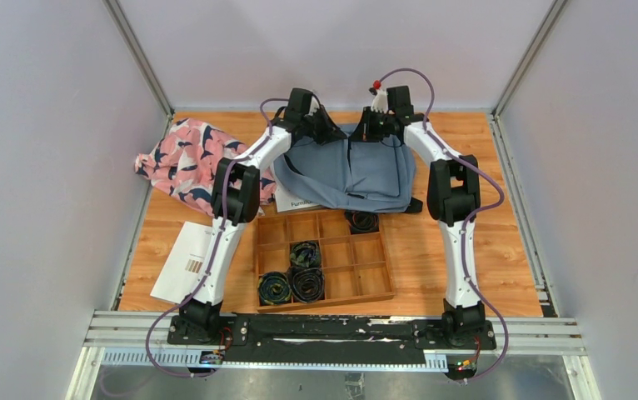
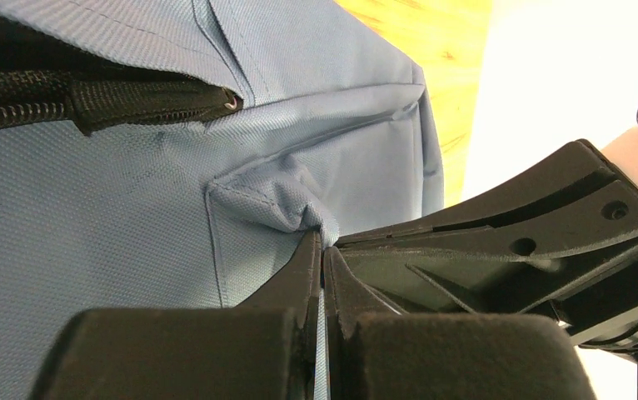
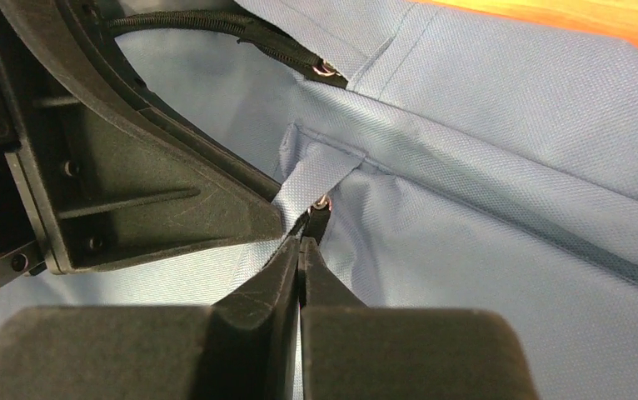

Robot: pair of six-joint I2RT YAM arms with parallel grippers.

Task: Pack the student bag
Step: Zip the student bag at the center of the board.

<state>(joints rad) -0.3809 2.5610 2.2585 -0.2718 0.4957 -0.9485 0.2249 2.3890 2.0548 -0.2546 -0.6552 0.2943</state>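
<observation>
Closest to the lens in the left wrist view is the left hand (image 2: 322, 250), its black fingers pressed together w/ a puckered fold of the soft slate-blue fabric student bag (image 2: 116, 208) caught btwn the tips, right at a stitched pocket corner. The black zipper (image 2: 132, 100) runs just above that spot. In the right wrist view the right hand (image 3: 303, 242) is likewise closed. Its tips nip a small black pull tab (image 3: 316, 171) w/ a bit of metal at its end; whether that's the slider itself can't be told. The two hands sit just beside each other, each showing in the other's cam.

The split looks deliberate: one hand anchors the cloth so it's taut, the other has the pull, so the zip could run w/o the soft bag bunching. The step in hand is prob. opening the bag; packing proper isn't begun.

From above, the bag lies flat at the middle of the far edge of the orange wooden bench (image 1: 503, 267), both arms reaching to its far side. A compartmented wooden tray (image 1: 366, 279) sits at the middle of the near edge. It has dark coiled cables (image 1: 306, 254) in several cells, presumably the things to pack, w/in reach of either arm. A white printed sheet (image 1: 295, 200) pokes out under the bag's near-left side. A white booklet (image 1: 184, 262) lies toward the near-left corner. A crumpled pink cloth w/ navy and white shapes (image 1: 186, 162) lies toward the far-left corner, near the bag.
</observation>
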